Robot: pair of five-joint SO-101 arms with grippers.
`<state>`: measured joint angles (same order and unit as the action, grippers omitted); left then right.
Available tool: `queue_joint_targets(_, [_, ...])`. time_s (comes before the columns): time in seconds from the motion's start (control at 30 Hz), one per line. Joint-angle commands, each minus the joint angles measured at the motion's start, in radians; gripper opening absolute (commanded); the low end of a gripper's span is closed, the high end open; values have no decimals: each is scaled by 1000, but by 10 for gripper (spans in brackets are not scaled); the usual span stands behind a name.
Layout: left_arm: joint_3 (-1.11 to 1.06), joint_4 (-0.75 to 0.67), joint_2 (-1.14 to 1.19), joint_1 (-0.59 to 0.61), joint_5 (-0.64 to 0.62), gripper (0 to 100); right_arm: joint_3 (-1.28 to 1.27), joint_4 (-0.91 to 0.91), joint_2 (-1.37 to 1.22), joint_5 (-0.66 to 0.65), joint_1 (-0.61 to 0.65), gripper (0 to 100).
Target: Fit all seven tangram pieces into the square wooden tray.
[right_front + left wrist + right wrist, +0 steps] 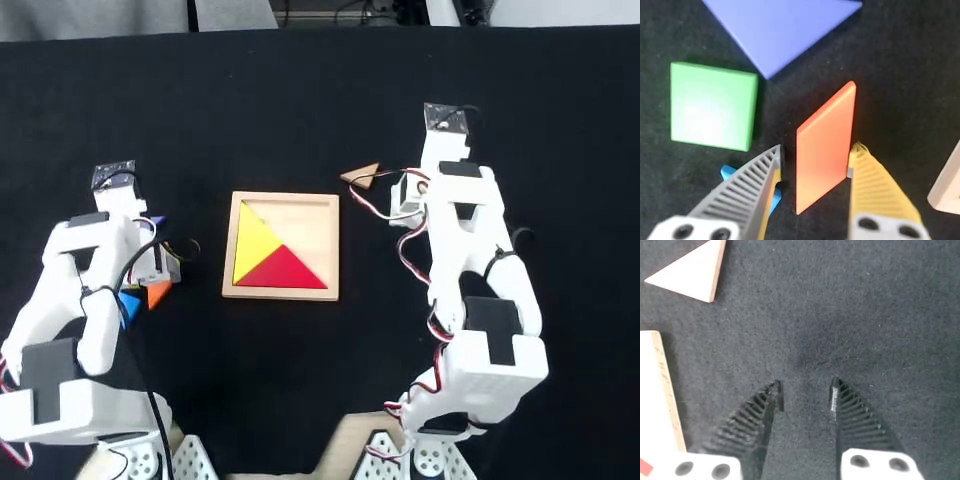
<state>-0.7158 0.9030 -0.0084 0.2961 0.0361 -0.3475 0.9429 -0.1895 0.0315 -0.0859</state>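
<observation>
1. From where I stand, the square wooden tray (283, 296) sits on the black cloth (300, 100) between the 2 arms. It holds 2 pieces: a yellow triangle (252, 240) and a red triangle (288, 268), meeting along a diagonal.
2. The left gripper (816, 149) is down over the loose pieces to the tray's left. Its jaws are parted around the orange piece (825, 147). The yellow finger touches one edge, and a thin dark gap shows at the grey finger (so it is not clamped).
3. Near the orange piece lie a green square (712, 106), a purple triangle (777, 30) and a blue piece (729, 172), the blue one partly under the grey finger.
4. The right gripper (805, 392) hangs over bare cloth just beside the tray's right edge, jaws partly apart and holding nothing.
5. A plain wooden triangle (690, 272) lies on the cloth near the tray's far right corner.
</observation>
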Motion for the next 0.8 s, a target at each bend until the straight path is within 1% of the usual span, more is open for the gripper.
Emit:
queue_joint_targets(0.0, [54,12,-3,-18,-8,216,7,-9,62,-11,12,165])
queue_joint_targets(0.1, [74,58,-54,-8,-8,219,7,-9,62,-11,12,165])
queue_joint_targets(0.2, [84,107,-158,1,-3,220,7,-9,62,-11,12,165])
queue_joint_targets(0.3, [77,109,-262,33,0,221,7,-11,62,-11,14,165])
queue_joint_targets(0.37, [74,109,-284,51,2,221,5,-12,62,-11,14,165])
queue_joint_targets(0.5, [82,100,-206,53,3,221,5,-12,62,-11,14,165])
queue_joint_targets(0.63, [110,18,-55,71,3,221,4,-12,62,-11,14,165])
queue_joint_targets(0.77, [143,23,26,56,2,221,4,-12,62,-11,14,165])
